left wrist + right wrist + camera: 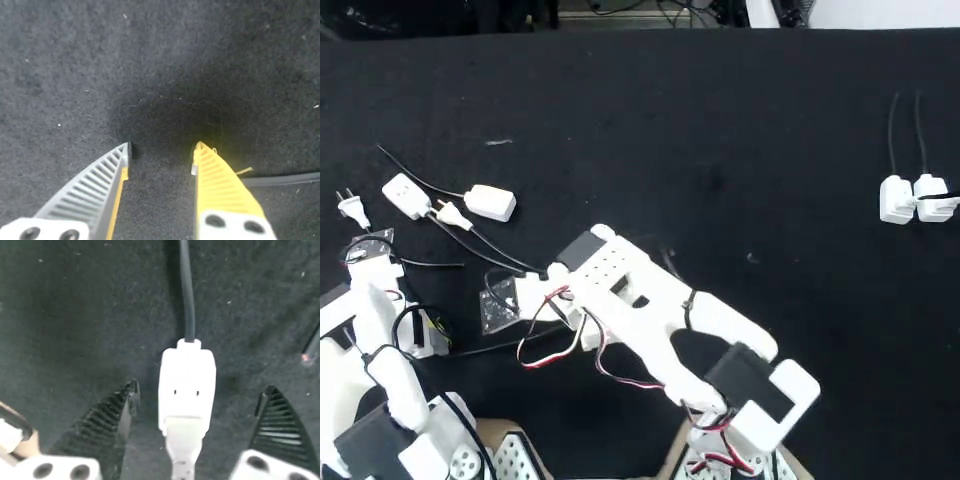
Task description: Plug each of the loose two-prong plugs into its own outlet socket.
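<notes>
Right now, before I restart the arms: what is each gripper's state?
Left gripper: open, empty.
Right gripper: open, astride a white connector, not gripping.

A black, felt-like tablecloth (pixel 160 60) spreads under and all around the left pincer (pixel 161 145), speckled with pale lint (pixel 59 125) to either side of it. Far beyond the pincer, past the cloth's back edge, runs a strip of grey floor (pixel 620 18) with dark cables (pixel 672 10) and a white panel (pixel 880 12).
</notes>
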Robot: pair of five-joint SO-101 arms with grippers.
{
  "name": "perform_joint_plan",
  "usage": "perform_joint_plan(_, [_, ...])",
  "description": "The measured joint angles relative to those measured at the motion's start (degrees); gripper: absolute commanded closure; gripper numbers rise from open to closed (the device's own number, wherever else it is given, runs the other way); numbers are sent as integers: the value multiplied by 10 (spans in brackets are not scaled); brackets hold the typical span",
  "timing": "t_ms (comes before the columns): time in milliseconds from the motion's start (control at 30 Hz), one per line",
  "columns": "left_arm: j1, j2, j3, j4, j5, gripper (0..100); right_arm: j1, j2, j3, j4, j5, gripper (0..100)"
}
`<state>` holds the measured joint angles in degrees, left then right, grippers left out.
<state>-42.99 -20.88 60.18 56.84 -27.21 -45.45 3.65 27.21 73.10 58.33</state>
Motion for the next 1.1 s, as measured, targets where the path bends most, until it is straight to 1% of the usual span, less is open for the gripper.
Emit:
perform_joint_plan(167, [0, 0, 0, 0, 0, 795, 32, 42, 0, -37, 0, 642])
perform_joint_plan(267, [0, 0, 0, 0, 0, 795, 36, 62, 0, -42, 0, 653])
perform_joint_plan(333, [0, 0, 0, 0, 0, 795, 36, 67, -1, -43, 0, 721])
perform_joint_plan(467, [0, 0, 0, 0, 0, 795, 38, 72, -7, -45, 0, 979])
perform_joint_plan(500, [0, 0, 0, 0, 0, 795, 39, 72, -11, -45, 0, 989])
perform_joint_plan(533, [0, 0, 0, 0, 0, 795, 39, 72, -13, -45, 0, 966])
perform_joint_plan(600, [0, 0, 0, 0, 0, 795, 39, 72, -16, -55, 0, 992])
perform_joint_plan(800, [0, 0, 0, 0, 0, 795, 56, 71, -16, -57, 0, 988])
perform_joint_plan(967, [0, 0, 0, 0, 0, 795, 82, 18, -15, -32, -3, 988])
perform_joint_plan(1100, [0, 0, 0, 0, 0, 795, 117, -36, -15, 16, -54, 988])
